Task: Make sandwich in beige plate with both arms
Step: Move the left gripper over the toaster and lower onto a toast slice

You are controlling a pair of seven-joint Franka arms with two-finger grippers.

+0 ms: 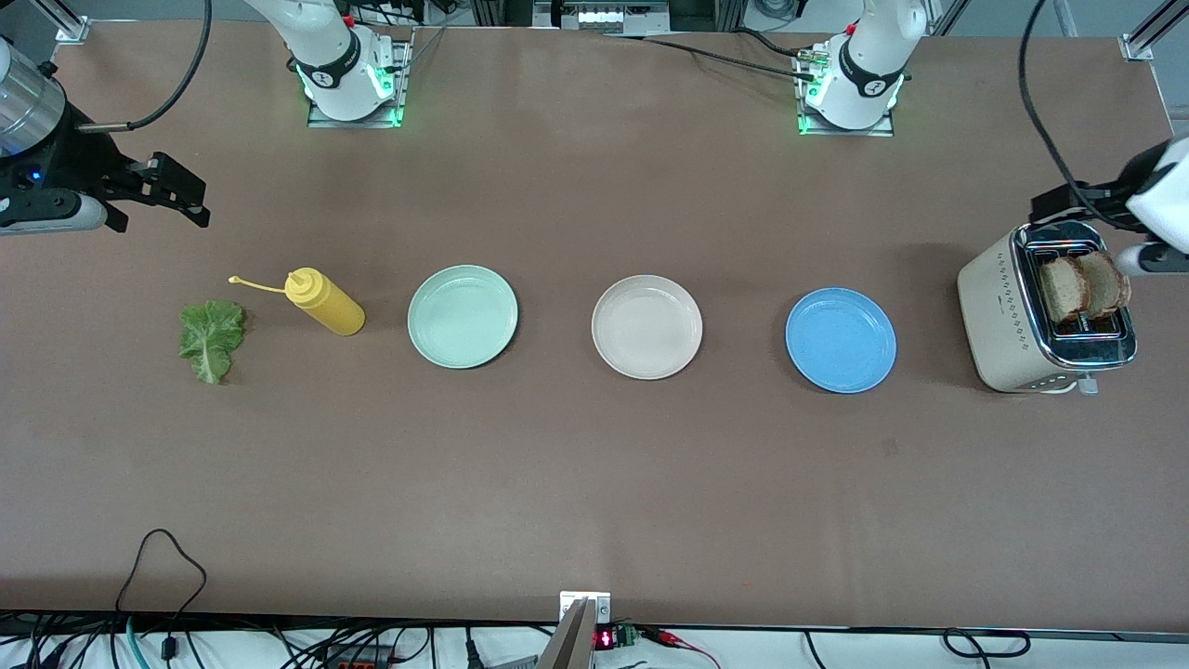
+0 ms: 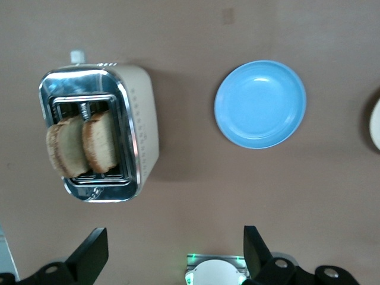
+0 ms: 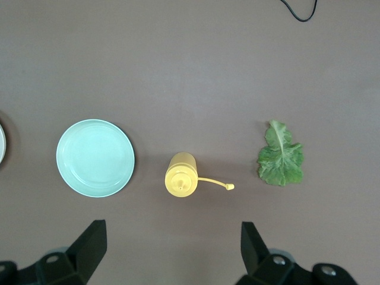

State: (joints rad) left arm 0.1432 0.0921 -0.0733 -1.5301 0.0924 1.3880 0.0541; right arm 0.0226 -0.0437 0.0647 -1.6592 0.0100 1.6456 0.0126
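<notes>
Front view, centre of frame: beige plate point(image 1: 646, 326) flat on the brown table point(image 1: 594, 483), bare, between mint-green plate point(image 1: 463, 316) toward the right arm's end and blue plate point(image 1: 841, 340) toward the left arm's end; all three in a row, well apart.

Right of the frame: beige toaster point(image 1: 1045, 321) with two bread slices point(image 1: 1082, 285) upright in its slots, side by side and leaning slightly. In the left wrist view, same toaster point(image 2: 101, 132) with bread slices point(image 2: 82, 143) in the upper left of the frame, blue plate point(image 2: 260, 103) in the upper right.

Left of the frame: lettuce leaf point(image 1: 212, 338) flat on the table, near a yellow squeeze bottle point(image 1: 323, 300) with open cap on a thin strap. In the right wrist view, lettuce leaf point(image 3: 280, 154) right of centre, bottle point(image 3: 181, 174) in the middle, mint-green plate point(image 3: 95, 157) at the left.

Left gripper point(image 2: 175, 249) high over the table just beside the toaster, fingers spread wide, nothing between them; in the front view mostly cut off at the right edge.

Right gripper point(image 1: 172, 190) at the upper left of the front view, up in the air over the table near the lettuce and bottle, fingers spread wide and empty; own fingers point(image 3: 89, 246) at the bottom of the right wrist view.
</notes>
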